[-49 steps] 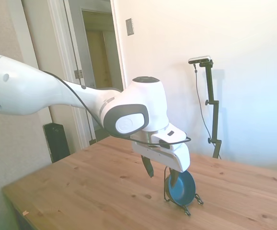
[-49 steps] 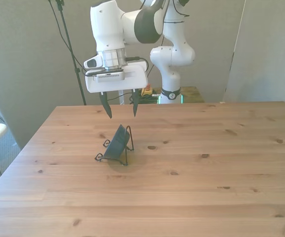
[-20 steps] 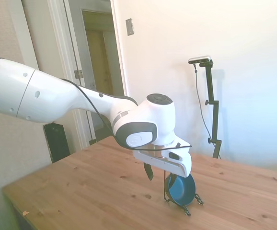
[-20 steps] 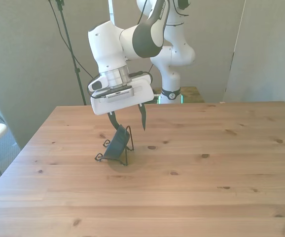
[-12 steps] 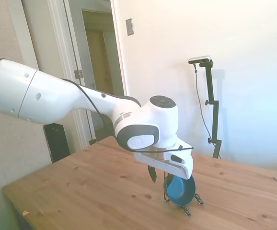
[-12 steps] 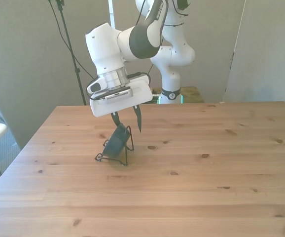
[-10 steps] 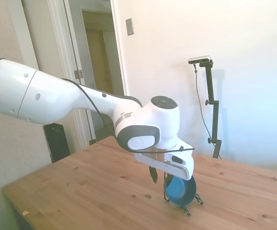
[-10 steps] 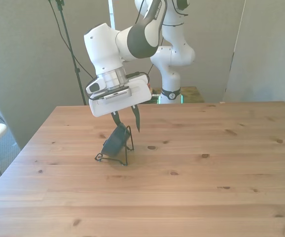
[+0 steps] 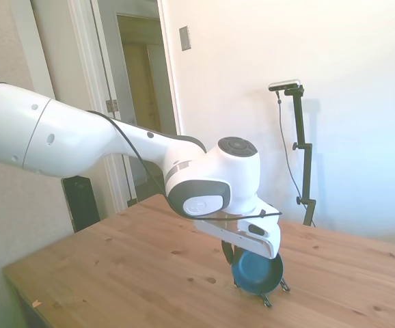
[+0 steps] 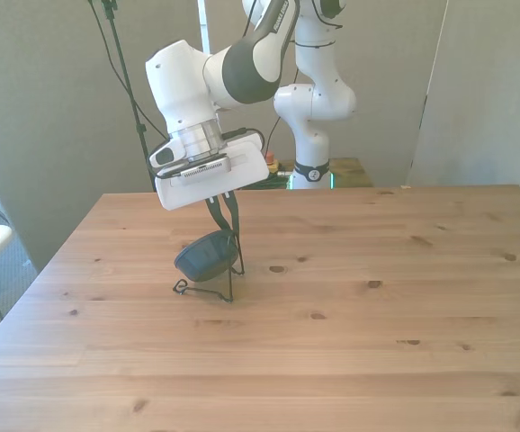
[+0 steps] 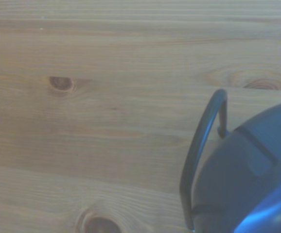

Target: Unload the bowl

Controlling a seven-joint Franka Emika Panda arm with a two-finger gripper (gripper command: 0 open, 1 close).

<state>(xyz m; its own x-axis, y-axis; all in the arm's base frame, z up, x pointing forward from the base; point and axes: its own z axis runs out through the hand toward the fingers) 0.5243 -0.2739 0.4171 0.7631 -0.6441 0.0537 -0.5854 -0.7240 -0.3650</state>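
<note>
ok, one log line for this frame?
phase: lifting bowl off stand | gripper: shut on bowl rim | bowl: tilted, still over wire stand | table: nothing else on it

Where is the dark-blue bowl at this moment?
In the front view the bowl is left of the table's middle, tilted at the wire stand, with the gripper closed on its rim.

Wire stand point(image 10: 208, 279) alone obstructs; table point(image 10: 377, 315) bare all around it
</note>
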